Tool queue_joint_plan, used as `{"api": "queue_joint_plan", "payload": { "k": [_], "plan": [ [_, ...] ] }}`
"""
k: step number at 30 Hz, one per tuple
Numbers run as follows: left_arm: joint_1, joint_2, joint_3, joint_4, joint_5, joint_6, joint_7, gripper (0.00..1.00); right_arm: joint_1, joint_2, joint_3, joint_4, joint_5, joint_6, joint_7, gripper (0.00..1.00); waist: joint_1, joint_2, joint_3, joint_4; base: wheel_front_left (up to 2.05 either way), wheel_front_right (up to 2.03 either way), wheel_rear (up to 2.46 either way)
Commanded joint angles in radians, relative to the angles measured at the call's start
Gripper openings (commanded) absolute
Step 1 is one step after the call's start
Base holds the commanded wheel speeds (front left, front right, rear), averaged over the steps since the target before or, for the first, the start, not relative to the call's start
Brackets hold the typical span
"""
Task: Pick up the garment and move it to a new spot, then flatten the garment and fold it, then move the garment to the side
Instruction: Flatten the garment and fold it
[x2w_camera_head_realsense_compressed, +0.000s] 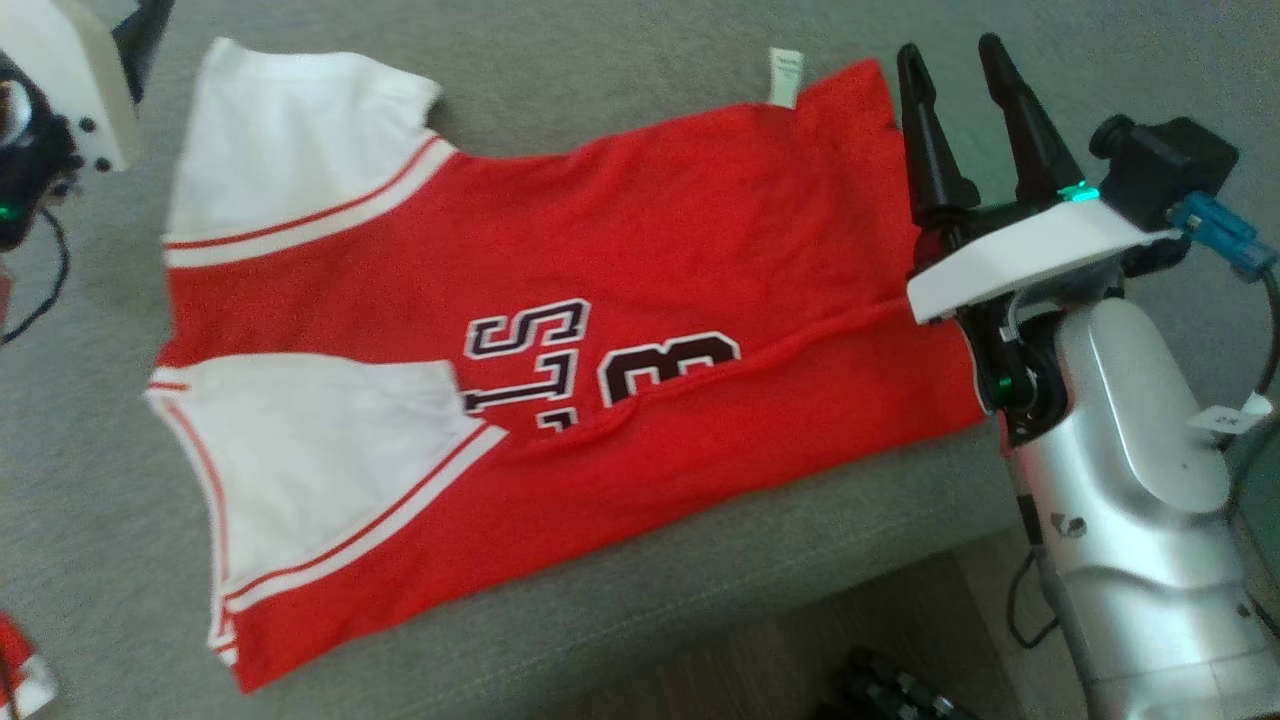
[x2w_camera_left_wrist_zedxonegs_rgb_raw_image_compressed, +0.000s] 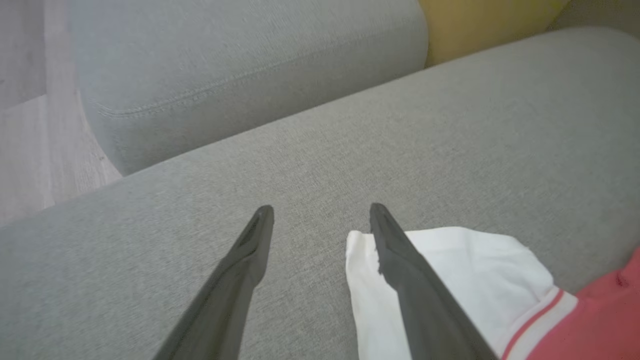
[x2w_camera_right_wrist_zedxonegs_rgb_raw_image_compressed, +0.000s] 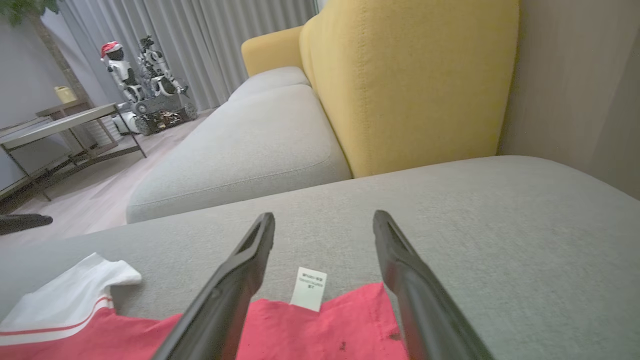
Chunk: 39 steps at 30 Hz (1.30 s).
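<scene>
Red garment (x2w_camera_head_realsense_compressed: 700, 230) lying on grey sofa (x2w_camera_head_realsense_compressed: 620, 90) | both jaws spread, empty

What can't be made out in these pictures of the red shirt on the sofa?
Jersey lettering: head view, partly covered by a fold and the white sleeve.
Label print: right wrist view, too small.
Red-and-white item: head view, cut off by the lower left corner.

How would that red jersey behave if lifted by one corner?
Probably floppy: the jersey lies limp, with a soft ridge across it. Likely light, being thin cloth. Pushed, it would probably bunch rather than slide on the woven sofa cushion.
</scene>
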Motion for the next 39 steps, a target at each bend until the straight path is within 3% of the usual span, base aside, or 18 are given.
{"api": "queue_joint_plan", "payload": {
  "k": [1,7,14,15,16,27,39],
  "plan": [
    [-0.049,0.06,0.006,-0.01,-0.001,-0.006,0.015,1.0,-0.023,0.008,0.023,-0.022,0.018,0.007,-0.017,1.0,-0.0003,0.0,0.055,-0.06,0.0,0.0,0.0],
    [-0.087,0.111,-0.1,0.031,-0.014,-0.006,0.042,1.0,-0.044,0.008,0.045,0.008,0.046,0.007,-0.047,1.0,-0.0003,0.0,0.074,-0.088,0.0,0.0,0.0],
    [-0.102,0.124,-0.172,0.07,-0.059,-0.006,0.027,1.0,-0.053,0.008,0.043,0.035,0.048,0.007,-0.063,1.0,-0.0003,0.0,0.08,-0.089,0.0,0.0,0.0],
    [-0.103,0.122,-0.18,0.075,-0.068,-0.006,0.028,0.44,-0.055,0.008,0.04,0.037,0.046,0.007,-0.064,1.0,-0.0003,0.0,0.081,-0.086,0.0,0.0,0.0],
    [-0.105,0.119,-0.189,0.077,-0.076,-0.006,0.027,0.0,-0.056,0.008,0.036,0.04,0.043,0.007,-0.064,1.0,-0.0003,0.0,0.081,-0.08,0.0,0.0,0.0],
    [-0.096,0.053,-0.23,0.079,-0.147,-0.006,-0.135,0.0,-0.074,0.004,-0.046,0.098,-0.01,0.007,0.004,1.0,-0.0003,0.0,0.011,0.035,0.0,0.0,0.0],
    [0.017,0.013,-0.26,-0.055,-0.217,-0.006,-0.292,0.0,-0.101,-0.124,-0.081,0.131,0.014,0.007,0.204,1.0,-0.0003,0.0,-0.067,0.178,0.0,0.0,0.0]
  ]
}}
